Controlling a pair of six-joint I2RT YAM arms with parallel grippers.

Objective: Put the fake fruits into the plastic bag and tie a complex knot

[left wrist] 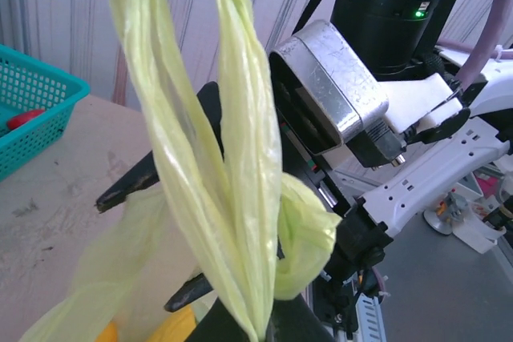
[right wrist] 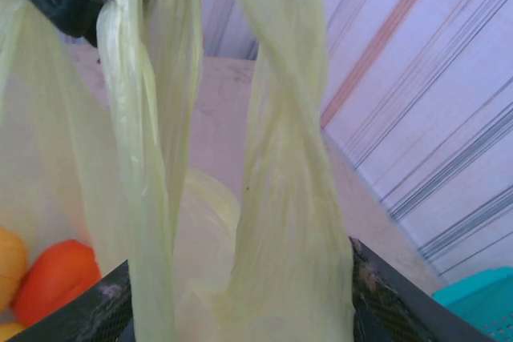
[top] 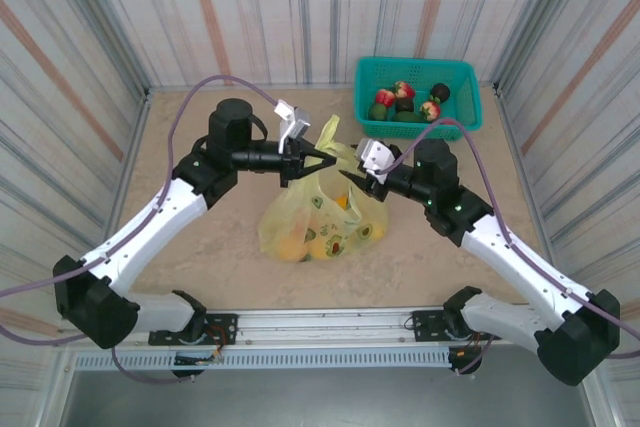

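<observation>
The plastic bag (top: 300,217) sits mid-table with orange and yellow fake fruits (top: 318,243) inside; one orange fruit (right wrist: 56,278) shows through its wall. Both twisted handle strips (left wrist: 240,118) rise above it. My left gripper (top: 322,158) is shut on the strips, which come straight out of its closed jaws (left wrist: 268,322). A bunched lump of strip (left wrist: 309,234) sits beside them; I cannot tell if it is a tied knot. My right gripper (top: 348,178) faces it, open, its fingers (right wrist: 385,302) wide apart with the strips (right wrist: 280,198) between them.
A teal mesh basket (top: 365,82) at the back right holds more red, green and dark fruits (top: 405,99). Striped walls close in the table on three sides. The two arms meet over the bag, wrists close together.
</observation>
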